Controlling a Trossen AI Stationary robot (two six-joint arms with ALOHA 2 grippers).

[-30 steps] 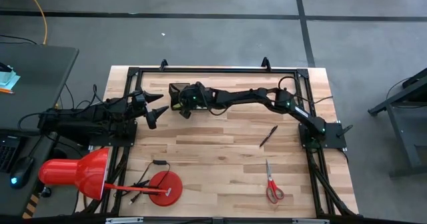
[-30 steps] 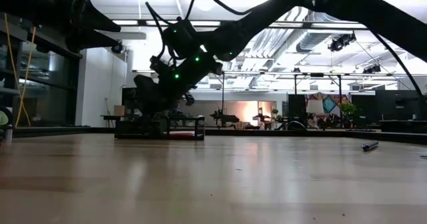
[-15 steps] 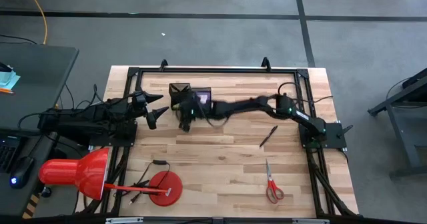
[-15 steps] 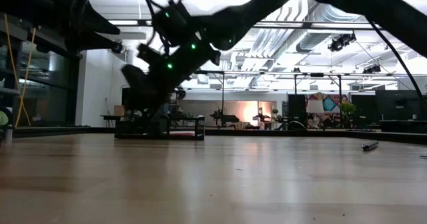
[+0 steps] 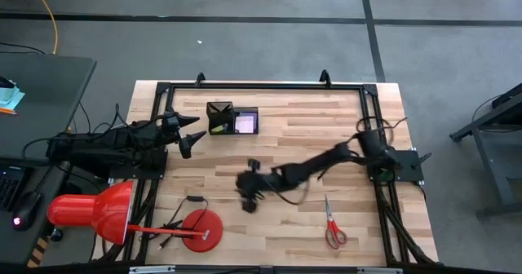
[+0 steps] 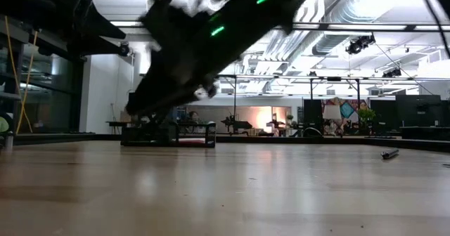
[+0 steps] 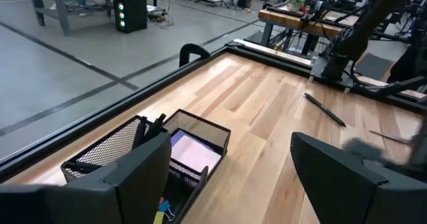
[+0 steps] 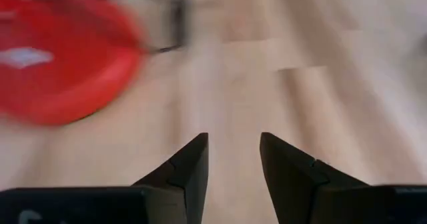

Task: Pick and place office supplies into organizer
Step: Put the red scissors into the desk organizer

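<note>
The black mesh organizer (image 5: 232, 119) stands near the table's far edge. In the left wrist view the organizer (image 7: 143, 159) holds black pens (image 7: 145, 127) in one compartment and a pale purple sticky-note pad (image 7: 190, 152) in the other. A yellow piece (image 7: 160, 209) lies beside it. The red-handled scissors (image 5: 333, 227) lie flat near the right near corner. One black pen (image 7: 325, 109) lies on the wood. My right gripper (image 5: 249, 194) hovers open over bare wood mid-table, empty in its wrist view (image 8: 233, 141). My left gripper (image 5: 192, 135) waits open just left of the organizer.
A red desk lamp stands at the near left, its shade (image 5: 90, 213) over the table's edge and its round base (image 5: 201, 229) close to my right gripper, showing blurred as the base (image 8: 60, 64). A black frame (image 5: 261, 86) runs around the table. Bare wood lies between organizer and scissors.
My right gripper has swung fast from the organizer toward the table's near edge and a little rightward, ending over mid-table near the lamp base; its arm shows blurred. The organizer has stayed where it was and now shows uncovered in the high view.
</note>
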